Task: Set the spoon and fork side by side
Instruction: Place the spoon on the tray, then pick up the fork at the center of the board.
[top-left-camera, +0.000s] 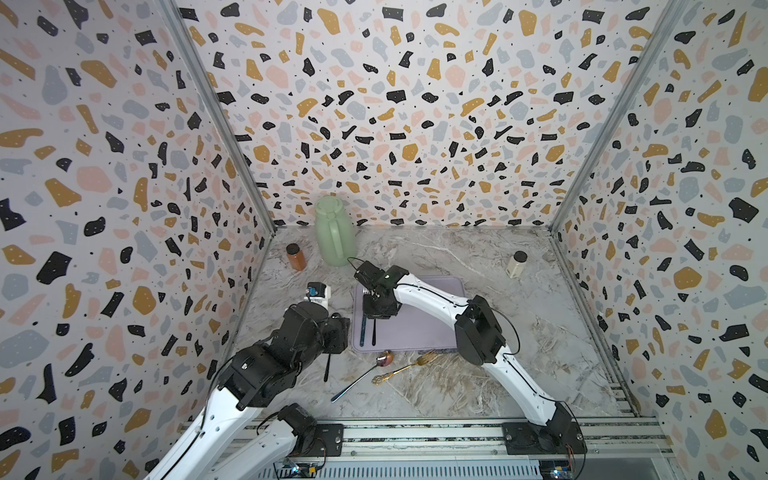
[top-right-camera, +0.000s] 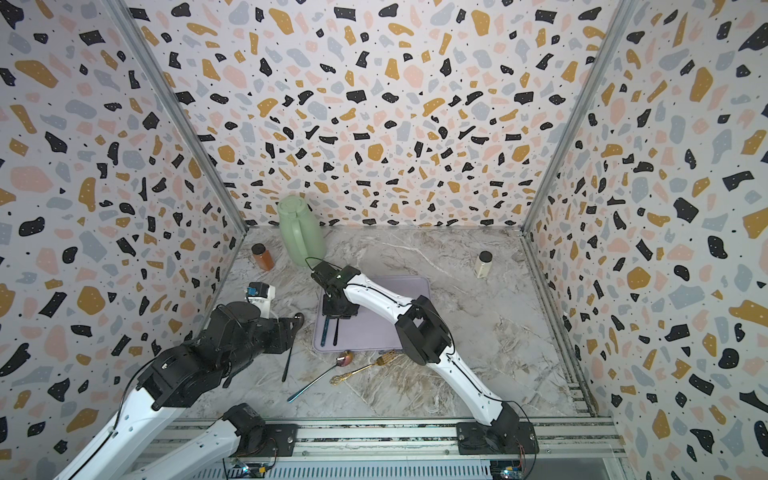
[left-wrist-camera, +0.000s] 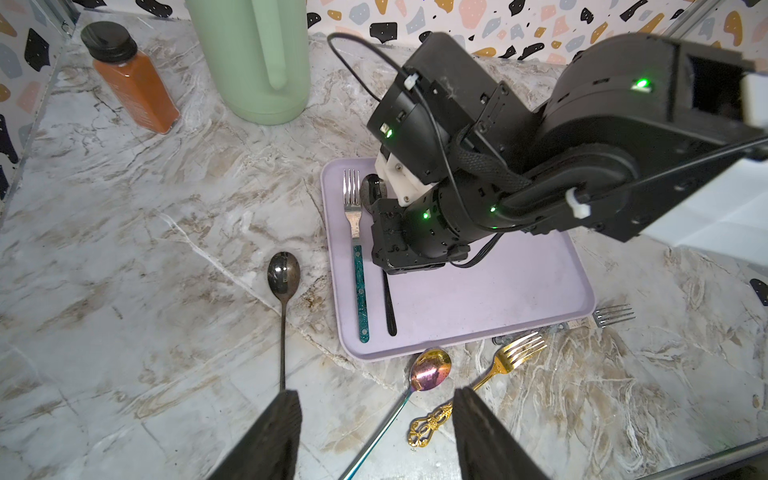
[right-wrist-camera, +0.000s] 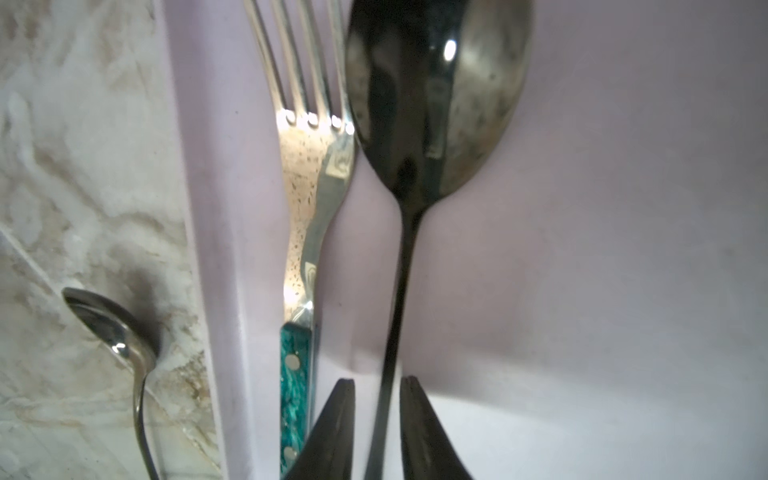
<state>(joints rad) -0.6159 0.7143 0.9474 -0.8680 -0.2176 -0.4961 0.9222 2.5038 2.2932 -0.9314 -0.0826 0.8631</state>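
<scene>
Light: bright, even, from overhead | Shadows: soft, faint, a dim one beside the spoon (right-wrist-camera: 432, 124) on the tray (right-wrist-camera: 623, 249) | Glare: white spot on spoon bowl, glints on fork (right-wrist-camera: 307, 208) | Focus: right wrist view soft and smeared close up; top views fairly crisp | Distortion: walls (top-left-camera: 104, 166) bow outward at top views' edges

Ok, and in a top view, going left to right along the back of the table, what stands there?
Along the back: orange bottle → green jug → cream bottle.
</scene>
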